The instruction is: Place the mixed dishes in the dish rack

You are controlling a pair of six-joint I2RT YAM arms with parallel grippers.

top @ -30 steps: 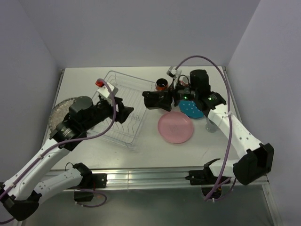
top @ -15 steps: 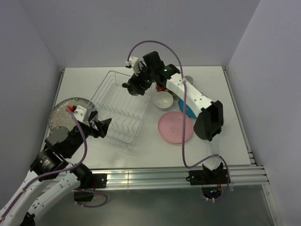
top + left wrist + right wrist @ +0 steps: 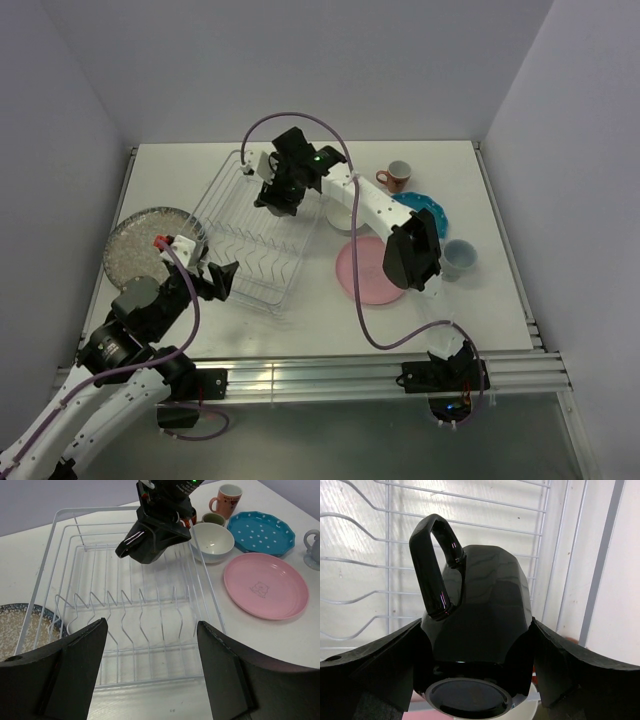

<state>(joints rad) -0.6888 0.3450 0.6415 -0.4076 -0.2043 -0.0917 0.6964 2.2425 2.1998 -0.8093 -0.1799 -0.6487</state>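
My right gripper (image 3: 273, 196) hangs over the far half of the dish rack (image 3: 250, 240), shut on a glossy black mug (image 3: 480, 605). The mug's base faces the wrist camera and its handle points up in that view. The left gripper (image 3: 151, 626) is open and empty above the rack's near edge (image 3: 150, 680). A grey speckled plate (image 3: 140, 245) lies left of the rack. To the right are a white bowl (image 3: 212, 541), a pink plate (image 3: 265, 585), a teal dotted plate (image 3: 260, 532), a pink mug (image 3: 397, 176), a grey-beige mug (image 3: 213, 519) and a pale blue mug (image 3: 459, 258).
The right arm (image 3: 400, 235) stretches across the pink plate and the bowl. Rows of upright prongs (image 3: 125, 610) cross the rack's near half. Walls close in the table at the back and on both sides.
The right arm swung left from over the plates to above the rack's far half, carrying the black mug. The left arm drew back from over the rack toward the near left edge.
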